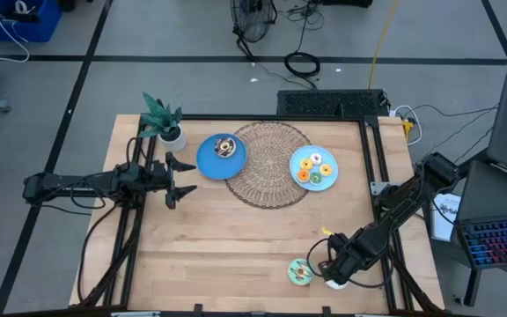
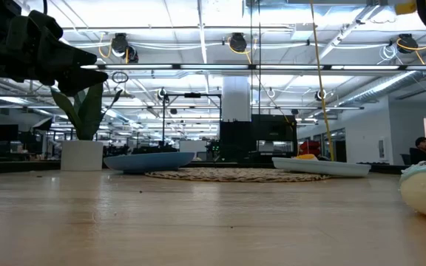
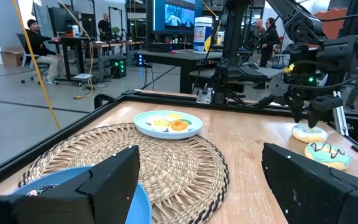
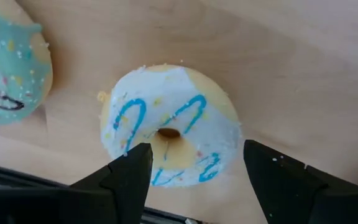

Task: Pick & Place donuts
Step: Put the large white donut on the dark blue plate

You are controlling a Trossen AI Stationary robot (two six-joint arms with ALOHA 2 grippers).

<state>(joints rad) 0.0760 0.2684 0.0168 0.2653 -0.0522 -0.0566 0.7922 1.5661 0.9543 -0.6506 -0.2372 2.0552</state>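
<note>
A white-frosted donut [image 4: 169, 134] with blue squiggles lies flat on the wooden table near its near right corner. My right gripper [image 4: 197, 162] hangs open just above it, pointing steeply down, with one finger on either side of it; I see no touch. A green-frosted donut [image 1: 300, 272] lies flat just to the left of it. The left blue plate [image 1: 209, 163] carries a chocolate donut [image 1: 225, 147]. The right blue plate [image 1: 299, 178] holds several small donuts [image 1: 313, 167]. My left gripper [image 1: 190, 179] waits open and level at the table's left, beside the left plate.
A round wicker mat [image 1: 267, 189] lies at the far middle with both plates resting on its edges. A potted plant [image 1: 161, 119] stands at the far left corner. Bare wood spreads across the table's middle and near left. A black frame [image 1: 372, 158] runs along the table's sides.
</note>
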